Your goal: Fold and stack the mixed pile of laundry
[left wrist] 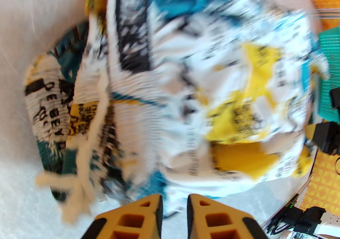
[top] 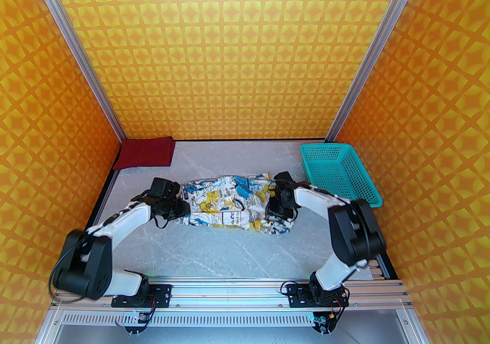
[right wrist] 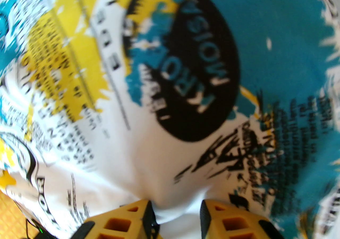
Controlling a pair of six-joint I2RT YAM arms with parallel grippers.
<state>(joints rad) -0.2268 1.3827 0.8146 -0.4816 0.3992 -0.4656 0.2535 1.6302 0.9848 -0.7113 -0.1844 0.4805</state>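
Left pincer [left wrist: 174,200] and right pincer [right wrist: 175,205] are open at printed garment [top: 229,201], lying left-right.

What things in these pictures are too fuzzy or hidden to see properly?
1. Small writing on the printed garment: motion blur smears it in both wrist views.
2. The printed garment's two ends, top view: covered by the left arm and right arm.
3. Teal basket, top view: near left corner behind the right arm.
4. Red T-shirt, top view: too small to count its folds.

t-shirt [top: 147,152] back left, basket [top: 366,181] back right, second garment [top: 229,201] between, nearer
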